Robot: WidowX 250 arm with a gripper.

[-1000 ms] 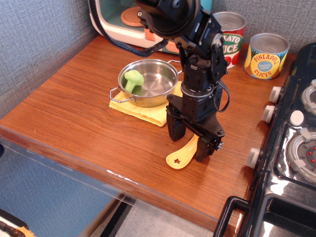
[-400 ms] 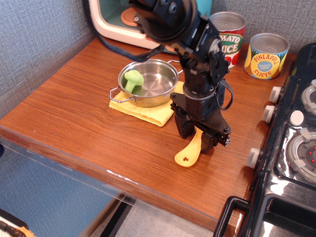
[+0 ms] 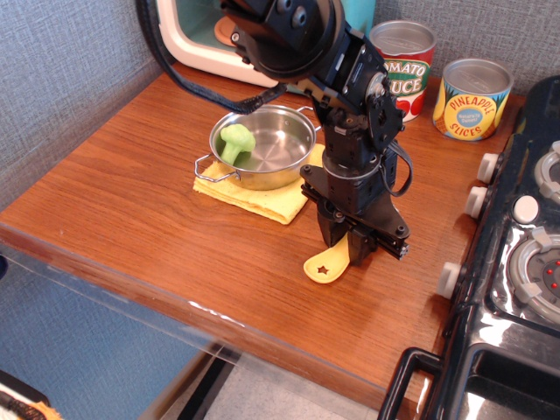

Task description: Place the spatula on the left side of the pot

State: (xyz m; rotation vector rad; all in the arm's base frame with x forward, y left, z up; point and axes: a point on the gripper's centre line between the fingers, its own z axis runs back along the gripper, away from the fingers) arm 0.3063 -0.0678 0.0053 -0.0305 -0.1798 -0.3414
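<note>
The yellow spatula (image 3: 325, 264) shows only its star-holed blade, sticking out below my gripper (image 3: 348, 249); its handle is hidden behind the fingers. The gripper is shut on the spatula and holds it just above the wooden table (image 3: 131, 201), to the right of and in front of the pot. The shiny steel pot (image 3: 267, 144) stands on a yellow cloth (image 3: 262, 201) and holds a green broccoli toy (image 3: 236, 143).
A tomato can (image 3: 407, 54) and a pineapple slices can (image 3: 472, 98) stand at the back right. A toy stove (image 3: 525, 254) lines the right edge. A white and teal toy appliance (image 3: 197, 35) stands at the back. A grey wall runs along the left.
The gripper has closed on the spatula and lifted slightly; the blade moved up and a little to the left, now tucked closer under the fingers.
</note>
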